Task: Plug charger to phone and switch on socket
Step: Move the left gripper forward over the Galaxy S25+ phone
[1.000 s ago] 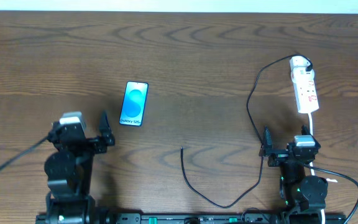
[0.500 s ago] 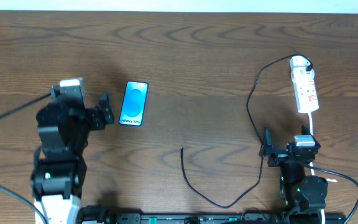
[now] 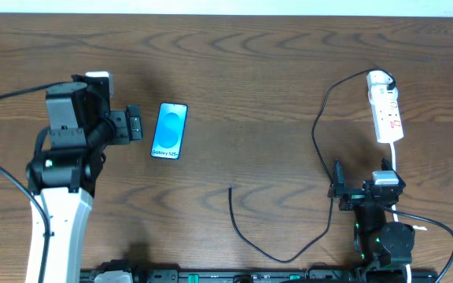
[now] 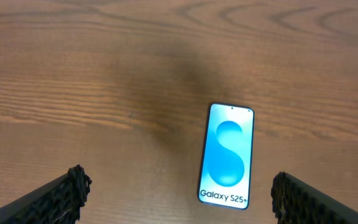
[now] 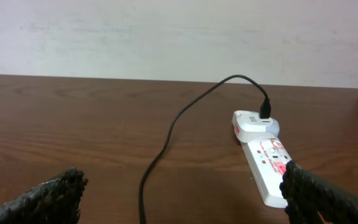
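The phone [image 3: 170,130] lies flat on the wooden table with its blue "Galaxy S25+" screen up; it also shows in the left wrist view [image 4: 227,155]. My left gripper [image 3: 133,126] is open and empty, just left of the phone, its fingers [image 4: 178,194] spread at the frame's bottom. The white socket strip [image 3: 386,110] lies at the right [image 5: 265,153]. The black charger cable [image 3: 318,141] is plugged into its far end [image 5: 265,113] and loops down; its free tip [image 3: 230,188] lies mid-table. My right gripper [image 3: 336,187] is open and empty, near the strip [image 5: 182,199].
The strip's thick white cord [image 3: 395,167] runs down toward the right arm's base. A pale wall [image 5: 166,37] stands beyond the table's far edge. Bare wood lies between the phone and the cable tip.
My left arm has swung up and away from the front edge, bringing its open gripper level with the phone's left side. The right arm, phone, cable and strip have not moved.
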### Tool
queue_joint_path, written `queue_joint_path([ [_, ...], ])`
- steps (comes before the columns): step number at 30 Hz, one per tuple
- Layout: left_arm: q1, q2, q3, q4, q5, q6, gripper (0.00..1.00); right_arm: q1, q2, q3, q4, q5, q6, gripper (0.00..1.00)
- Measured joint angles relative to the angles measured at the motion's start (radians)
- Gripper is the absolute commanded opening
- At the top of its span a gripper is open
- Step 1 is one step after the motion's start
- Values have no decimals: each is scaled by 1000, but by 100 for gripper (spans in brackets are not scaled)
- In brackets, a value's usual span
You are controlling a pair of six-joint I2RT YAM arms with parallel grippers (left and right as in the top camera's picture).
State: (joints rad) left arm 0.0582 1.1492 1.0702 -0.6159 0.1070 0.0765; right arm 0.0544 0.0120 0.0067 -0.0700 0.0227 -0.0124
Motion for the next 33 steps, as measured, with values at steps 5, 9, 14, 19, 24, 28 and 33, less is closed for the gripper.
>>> queue_joint_path([
  [5,0,63,67,-71,1,24,95,0,0,0,0,0,0,99],
  [9,-1,108,106,-111,9,34,95,0,0,0,0,0,0,99],
  [14,-14,143,117,-140,16,38,95,0,0,0,0,0,0,99],
  [19,-19,146,117,-140,19,47,95,0,0,0,0,0,0,99],
  [24,-19,146,117,-140,19,52,54,0,0,0,0,0,0,99],
  [28,-19,146,117,-140,19,55,57,0,0,0,0,0,0,99],
  [33,-20,146,117,-140,21,55,98,0,0,0,0,0,0,99],
])
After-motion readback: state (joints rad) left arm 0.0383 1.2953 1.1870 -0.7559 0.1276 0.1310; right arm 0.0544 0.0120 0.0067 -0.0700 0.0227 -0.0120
